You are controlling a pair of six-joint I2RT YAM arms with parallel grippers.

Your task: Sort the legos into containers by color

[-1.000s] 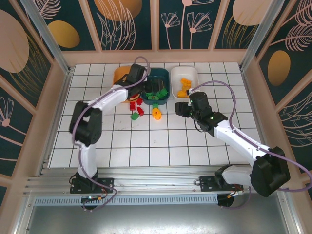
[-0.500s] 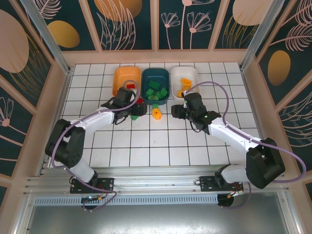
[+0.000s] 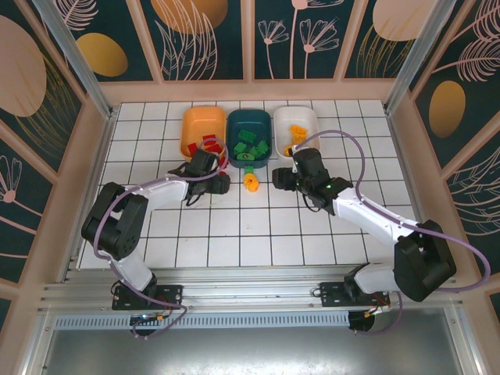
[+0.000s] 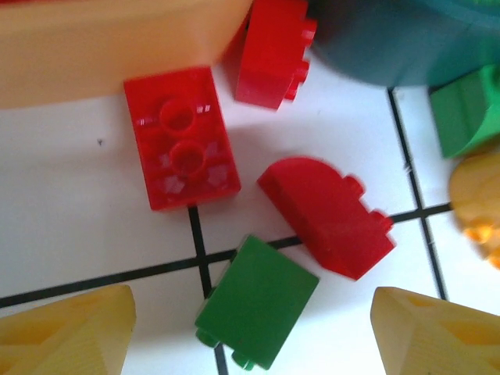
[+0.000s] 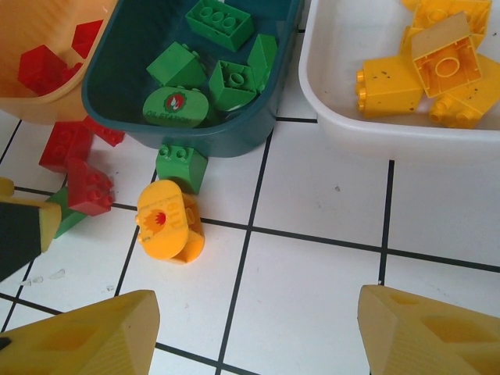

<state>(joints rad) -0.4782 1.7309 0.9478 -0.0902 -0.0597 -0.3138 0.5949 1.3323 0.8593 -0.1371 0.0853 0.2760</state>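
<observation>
Spread left pincer (image 4: 251,332) straddles green brick (image 4: 258,308)
The brick lies between its tips, untouched; right pincer (image 5: 258,328), also spread, faces a yellow brick (image 5: 168,220).

White table (image 5: 312,211) with black grid lines, orange tray (image 3: 197,123), dark teal tray (image 3: 250,119), white tray (image 3: 306,117), red bricks (image 4: 181,137), green bricks (image 5: 219,23), yellow bricks (image 5: 437,66), yellow rounded brick (image 5: 168,219) with red flame mark
</observation>
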